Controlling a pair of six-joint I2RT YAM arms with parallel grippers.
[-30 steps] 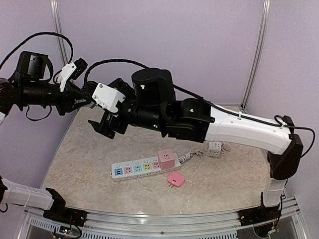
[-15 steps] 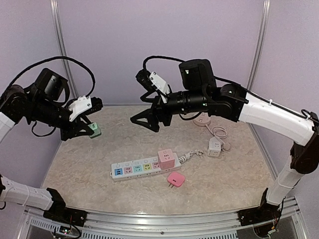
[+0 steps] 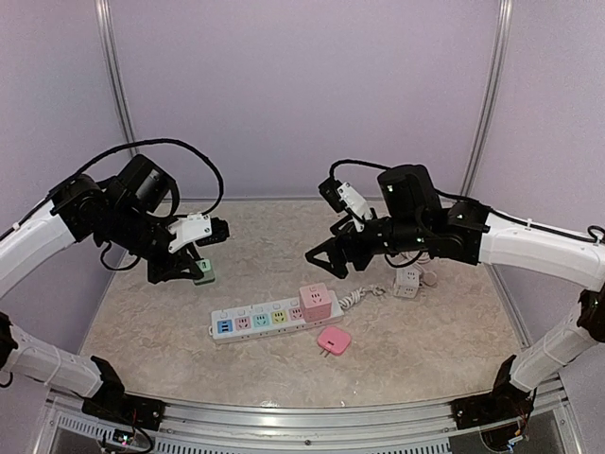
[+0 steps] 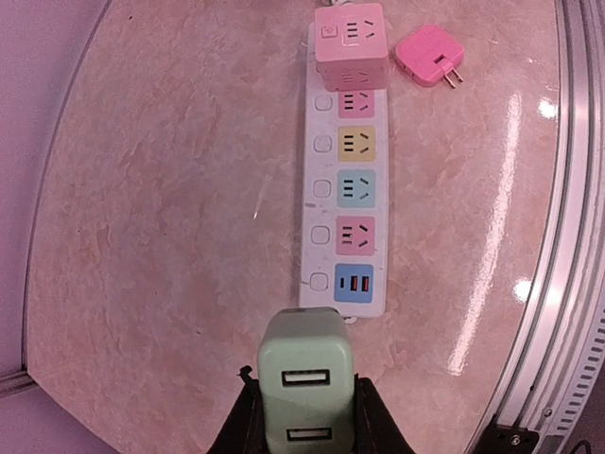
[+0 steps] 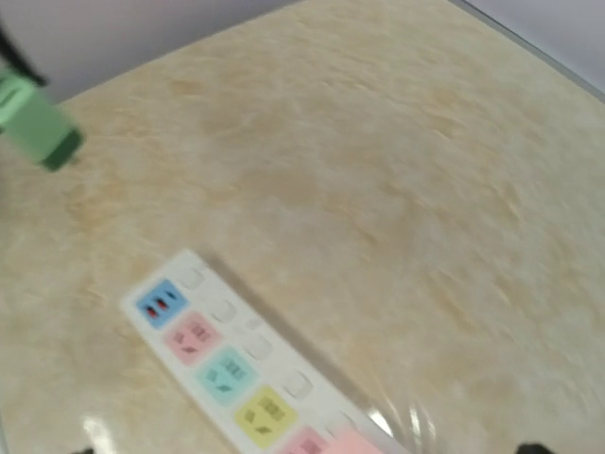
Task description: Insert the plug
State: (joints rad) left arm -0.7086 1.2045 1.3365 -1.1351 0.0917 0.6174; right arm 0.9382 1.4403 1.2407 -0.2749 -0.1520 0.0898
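Note:
My left gripper [image 3: 200, 270] is shut on a pale green plug [image 3: 203, 273] with two USB ports and holds it above the table, left of the power strip. In the left wrist view the green plug [image 4: 305, 378] sits between my black fingers [image 4: 241, 421], just short of the strip's blue USB end. The white power strip [image 3: 260, 321] has several coloured sockets and lies mid-table; it also shows in the left wrist view [image 4: 348, 189] and the right wrist view [image 5: 222, 369]. My right gripper [image 3: 326, 253] is open and empty above the strip's right end.
A pink cube adapter [image 3: 315, 301] sits in the strip's right end. A flat pink plug [image 3: 333, 341] lies in front of it. A white cube adapter [image 3: 407, 281] with a cord lies at the right. A metal rail [image 4: 577, 236] runs along the table's near edge.
Both arms have come down towards the table. The left gripper carried the green plug right and down. The right gripper swung back to the right and lower.

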